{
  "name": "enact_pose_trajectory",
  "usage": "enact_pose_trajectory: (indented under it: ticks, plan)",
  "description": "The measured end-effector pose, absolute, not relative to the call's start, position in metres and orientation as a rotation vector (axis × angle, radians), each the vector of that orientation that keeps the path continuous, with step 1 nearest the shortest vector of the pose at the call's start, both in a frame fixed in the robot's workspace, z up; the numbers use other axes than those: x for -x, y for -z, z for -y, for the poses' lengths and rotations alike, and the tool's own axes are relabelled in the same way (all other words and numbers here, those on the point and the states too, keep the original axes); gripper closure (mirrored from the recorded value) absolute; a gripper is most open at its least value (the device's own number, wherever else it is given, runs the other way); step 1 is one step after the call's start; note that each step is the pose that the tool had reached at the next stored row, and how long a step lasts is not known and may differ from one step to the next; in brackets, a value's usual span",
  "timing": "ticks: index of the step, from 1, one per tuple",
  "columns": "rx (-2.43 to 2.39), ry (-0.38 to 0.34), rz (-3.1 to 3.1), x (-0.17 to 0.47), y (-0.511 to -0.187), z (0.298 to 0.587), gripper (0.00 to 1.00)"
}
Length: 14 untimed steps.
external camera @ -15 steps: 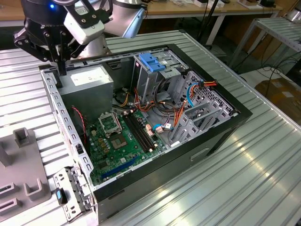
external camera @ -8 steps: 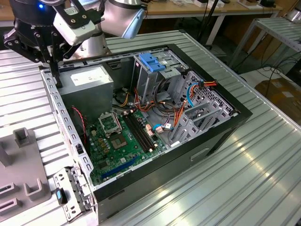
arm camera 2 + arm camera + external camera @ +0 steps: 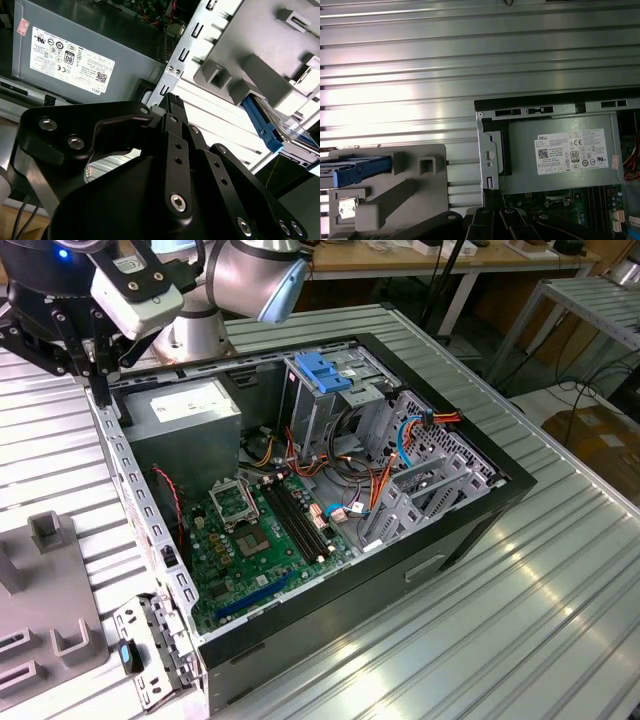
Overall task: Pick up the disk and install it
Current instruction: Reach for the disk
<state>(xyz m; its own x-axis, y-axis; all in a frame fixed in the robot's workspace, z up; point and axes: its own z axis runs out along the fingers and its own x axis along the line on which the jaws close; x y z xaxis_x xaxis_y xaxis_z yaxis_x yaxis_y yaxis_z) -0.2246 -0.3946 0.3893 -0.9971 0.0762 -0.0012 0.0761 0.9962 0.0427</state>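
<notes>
The disk is kept in a grey stand on the table, just beside the open computer case. The gripper is squeezed closed with nothing held, above the case edge by the grey power box. The pick-up is not yet done. Opened jaws and a move to the stand are likely needed.

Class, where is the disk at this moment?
In both wrist views the disk rests on the grey fixture. The fixture stands on the ribbed table outside the computer case, at the exterior view's left of it.
</notes>
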Motion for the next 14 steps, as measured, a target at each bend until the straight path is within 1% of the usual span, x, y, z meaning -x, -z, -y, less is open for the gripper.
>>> enact_pose_trajectory:
  ticks: [14]
  plan:
    - [-0.12,-0.067,-3.137,0.24,-0.389,0.395,0.89]
